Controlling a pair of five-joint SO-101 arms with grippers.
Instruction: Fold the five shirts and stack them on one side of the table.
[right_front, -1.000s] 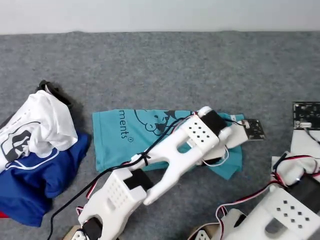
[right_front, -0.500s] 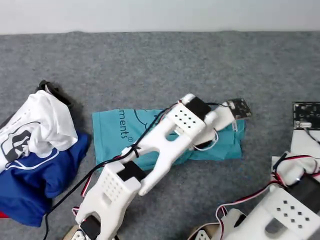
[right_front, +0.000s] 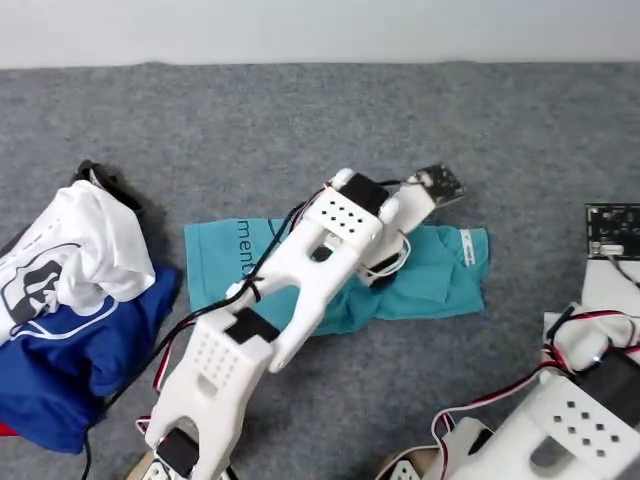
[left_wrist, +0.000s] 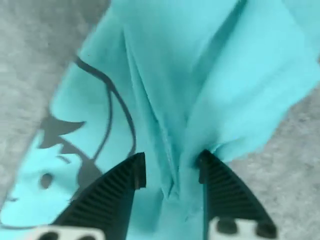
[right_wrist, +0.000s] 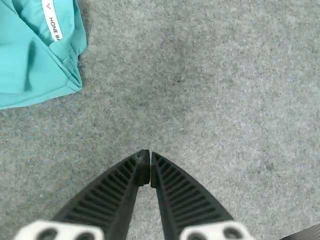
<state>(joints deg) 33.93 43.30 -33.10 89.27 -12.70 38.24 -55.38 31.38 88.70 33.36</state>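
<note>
Closest in, the right hand (right_wrist: 150, 160) hangs well above the bare grey felt tabletop (right_wrist: 225, 100). Its two black fingers are pressed together and there is nothing between them.

A little further out, the white left arm (right_front: 300, 290) stretches across the teal cotton shirt (right_front: 440, 285), which lies in the middle of the tabletop. The left hand (left_wrist: 170, 160) is open around a bunched ridge of that shirt. The cloth pulls into long pleats between its ribbed fingers (left_wrist: 122, 182).

The step looks like folding this shirt over. To do it well, the left hand should close tight and lift a bit so the cloth does not drag. Then it should carry the pinched part straight across until the edges meet, lay it flat and let go. The right hand could press down on the far corner so the shirt stays put.

Off to the side is a pile with a crumpled white shirt (right_front: 70, 250) on top of a dark blue shirt (right_front: 90, 350).

The arm hides the middle of the teal shirt and most of its dark drawing, so I cannot tell how many folds it has. A black thing (right_front: 105, 182) peeks out behind the pile, and a red scrap (right_front: 5, 430) is cut off at the edge. Both are too hidden to name.
</note>
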